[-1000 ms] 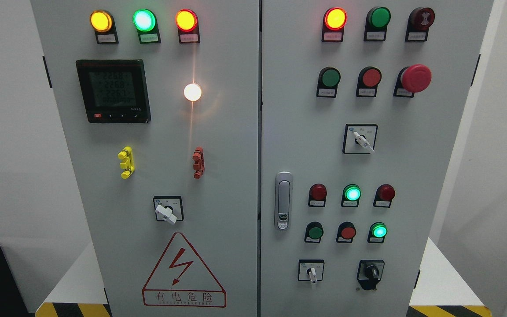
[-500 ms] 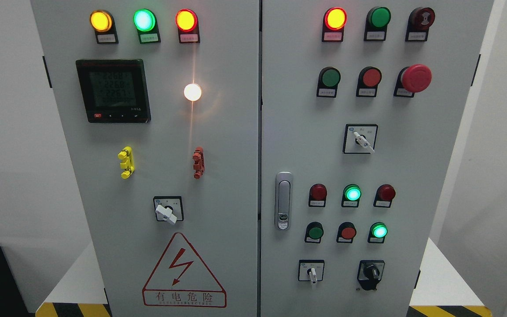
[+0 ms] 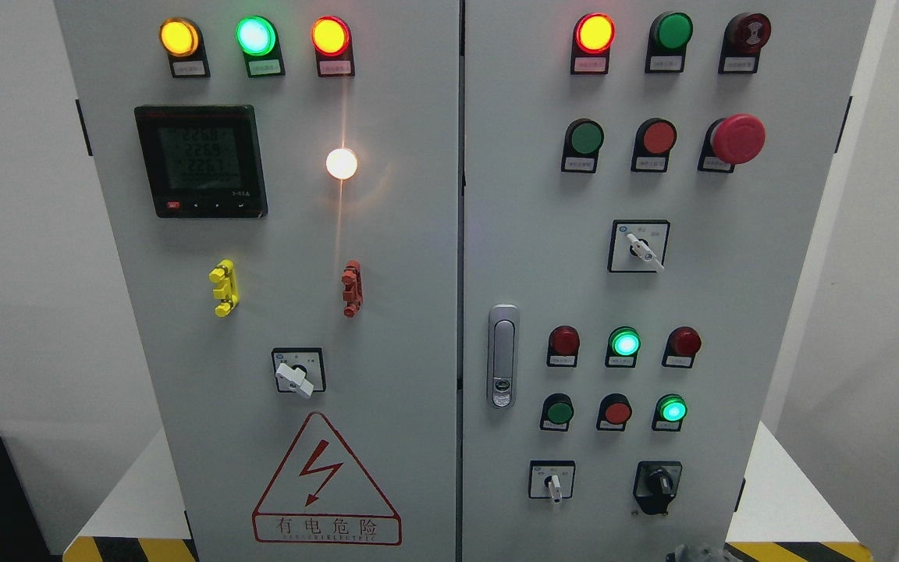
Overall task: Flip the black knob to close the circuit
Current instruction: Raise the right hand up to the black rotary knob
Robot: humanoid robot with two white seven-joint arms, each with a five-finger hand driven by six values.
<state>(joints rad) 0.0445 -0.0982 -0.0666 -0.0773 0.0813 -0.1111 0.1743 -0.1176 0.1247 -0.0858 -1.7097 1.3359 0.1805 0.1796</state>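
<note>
Since the earlier frames, a small grey shape has come into view at the bottom edge of the picture, right of the middle: the tip of the right hand (image 3: 695, 553). So little of it shows that I cannot tell whether it is spread, pressed together or pinching anything. It sits just below the black knob (image 3: 659, 482) and does not touch it. Nothing else on the cabinet has shifted.

That knob is a black rotary selector on a black plate near the lower right corner of the right door (image 3: 777, 312) of the grey electrical cabinet. Just to its left on the same door is a white-handled selector switch (image 3: 552, 479). Above these run two rows of three round buttons and lamps; the middle lamp of the upper row (image 3: 624, 343) and the right lamp of the lower row (image 3: 672, 409) glow green. Higher up are another white-handled selector (image 3: 639, 247) and, toward the upper right corner, a red mushroom stop button (image 3: 737, 139). A silver door latch (image 3: 502, 356) stands upright along the door's left edge.

On the left door (image 3: 403, 312), three lamps are lit along the top edge: yellow, green and red. Below them are a digital meter (image 3: 201, 161), a bright white lamp (image 3: 341, 163), a yellow fitting (image 3: 223, 288), a red fitting (image 3: 352, 288) and a white-handled switch (image 3: 298, 371). A red electric hazard triangle (image 3: 326, 482) sits near the bottom edge.
</note>
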